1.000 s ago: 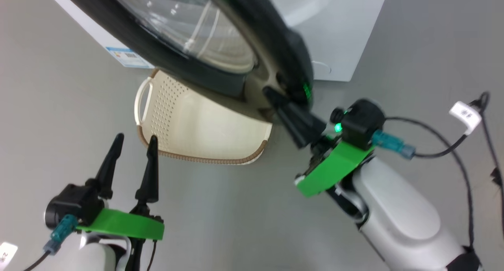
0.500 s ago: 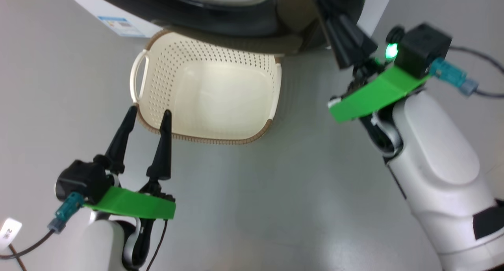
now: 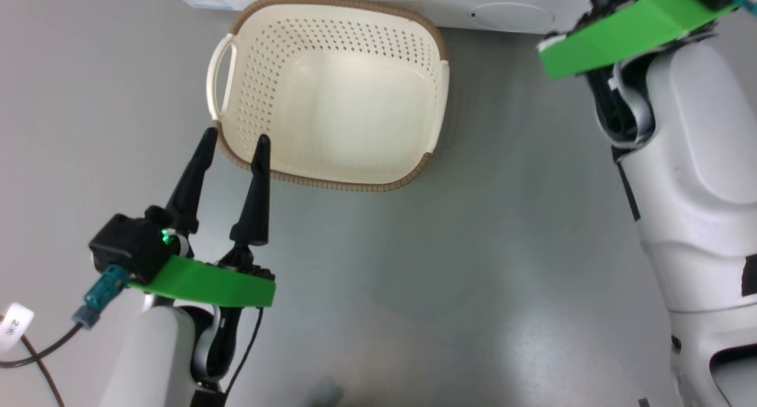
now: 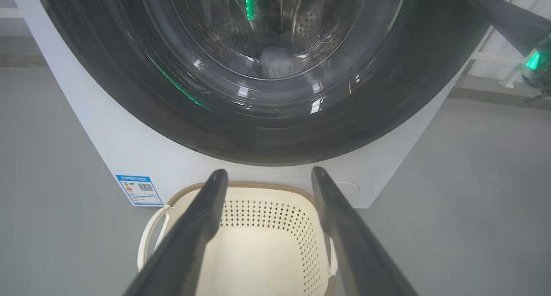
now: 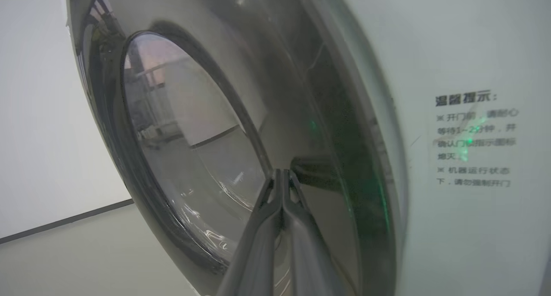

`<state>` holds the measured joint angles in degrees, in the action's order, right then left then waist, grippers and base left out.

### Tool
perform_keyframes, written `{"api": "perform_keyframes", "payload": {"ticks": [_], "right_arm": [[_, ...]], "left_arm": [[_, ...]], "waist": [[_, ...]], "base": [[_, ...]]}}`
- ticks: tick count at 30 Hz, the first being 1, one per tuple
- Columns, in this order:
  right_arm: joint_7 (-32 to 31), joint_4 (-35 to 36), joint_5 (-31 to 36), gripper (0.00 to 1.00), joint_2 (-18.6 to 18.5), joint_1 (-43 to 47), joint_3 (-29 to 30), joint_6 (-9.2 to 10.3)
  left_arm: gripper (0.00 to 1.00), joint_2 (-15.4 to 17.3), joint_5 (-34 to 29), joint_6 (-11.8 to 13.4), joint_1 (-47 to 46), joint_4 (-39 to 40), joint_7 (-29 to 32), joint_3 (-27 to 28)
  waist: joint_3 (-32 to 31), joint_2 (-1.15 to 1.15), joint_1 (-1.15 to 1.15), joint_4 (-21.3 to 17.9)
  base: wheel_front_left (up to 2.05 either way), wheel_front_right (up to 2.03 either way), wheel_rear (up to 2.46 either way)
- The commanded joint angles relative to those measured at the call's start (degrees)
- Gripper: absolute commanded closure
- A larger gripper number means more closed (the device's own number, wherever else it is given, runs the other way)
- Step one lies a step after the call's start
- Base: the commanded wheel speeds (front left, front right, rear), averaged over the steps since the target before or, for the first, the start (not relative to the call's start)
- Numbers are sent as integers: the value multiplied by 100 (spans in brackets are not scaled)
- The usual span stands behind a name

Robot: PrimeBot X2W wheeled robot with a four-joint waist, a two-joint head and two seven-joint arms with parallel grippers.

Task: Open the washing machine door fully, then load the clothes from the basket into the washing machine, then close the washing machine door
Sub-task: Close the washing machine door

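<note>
You're nearly done: the basket (image 3: 349,99) (upper middle, head view) is empty, and the clothes (image 4: 275,63) sit behind the washing machine door (image 4: 129,94), which looks about shut. Right gripper (image 5: 282,172) fingers are pressed together against its ring, left gripper (image 3: 235,136) fingers spread. Maybe one last push left.

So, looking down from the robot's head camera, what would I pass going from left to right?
White cable tag → left tool, open → empty basket → round flap → pale right forearm.
</note>
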<state>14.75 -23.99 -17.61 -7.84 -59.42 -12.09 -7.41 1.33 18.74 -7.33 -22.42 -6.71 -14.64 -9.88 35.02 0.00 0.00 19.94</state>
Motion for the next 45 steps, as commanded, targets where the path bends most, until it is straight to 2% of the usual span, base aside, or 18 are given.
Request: {"api": "perform_keyframes", "payload": {"ticks": [1,11,19,26,34,45], "right_arm": [[25,105,61,100,231,-122,26,-8],[25,-251,402,100,323,-504,391,-8],[25,-314,347,100,321,-299,293,-8],[25,-263,-120,100,251,356,-145,-8],[25,142,-720,100,64,1254,-593,-8],[25,718,-952,100,-128,2418,-862,-8]], "left_arm": [[0,154,38,-6,-47,140,-36,155],[0,154,84,12,-108,143,-36,82],[0,154,46,27,-70,115,-36,131],[0,154,-95,16,58,79,-36,296],[0,154,-303,-1,283,37,-36,534],[0,154,-547,-13,715,26,-36,833]], "waist": [[42,0,0,45],[104,0,0,131],[-36,0,0,55],[-402,0,0,-146],[-911,0,0,-438],[-1584,0,0,-885]], "base": [[0,0,0],[0,0,0],[0,0,0],[0,0,0],[0,0,0],[0,0,0]]}}
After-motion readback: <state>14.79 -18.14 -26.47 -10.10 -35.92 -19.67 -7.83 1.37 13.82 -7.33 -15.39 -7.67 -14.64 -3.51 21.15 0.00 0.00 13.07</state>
